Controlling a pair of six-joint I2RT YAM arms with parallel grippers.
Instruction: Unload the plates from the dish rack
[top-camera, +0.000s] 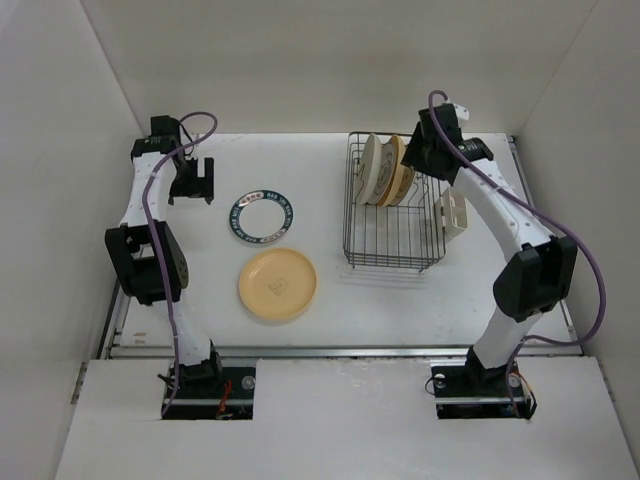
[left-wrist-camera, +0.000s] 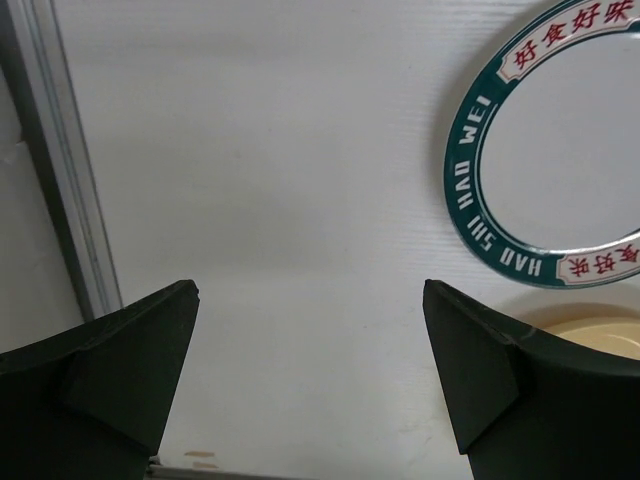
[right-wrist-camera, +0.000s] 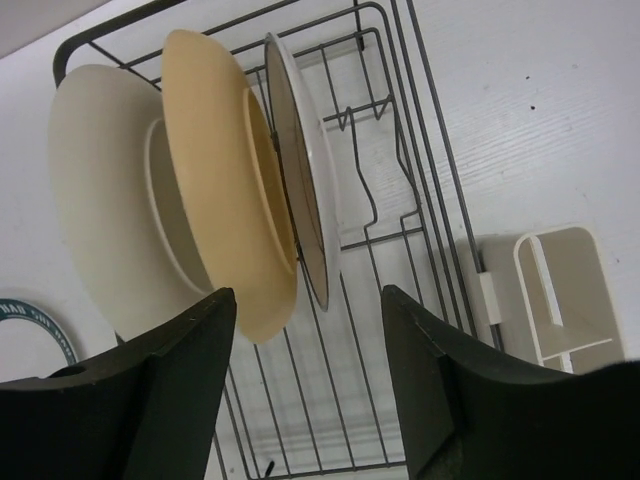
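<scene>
The dark wire dish rack (top-camera: 394, 264) stands at the back right. Three plates stand upright in it: a cream one (right-wrist-camera: 95, 190), a yellow one (right-wrist-camera: 215, 160) and a white one with a brownish face (right-wrist-camera: 300, 180). My right gripper (top-camera: 428, 152) is open just above their right side. In the right wrist view (right-wrist-camera: 308, 292) its jaws straddle the edges of the yellow and white plates without touching. A white plate with a dark green rim ring (top-camera: 264, 217) and a yellow plate (top-camera: 277, 284) lie flat on the table. My left gripper (top-camera: 195, 180) is open and empty, left of the ringed plate (left-wrist-camera: 560, 150).
A white plastic caddy (top-camera: 455, 212) is clipped on the rack's right side and also shows in the right wrist view (right-wrist-camera: 555, 290). A metal rail (left-wrist-camera: 60, 170) runs along the table's left edge. White walls close in the back and both sides.
</scene>
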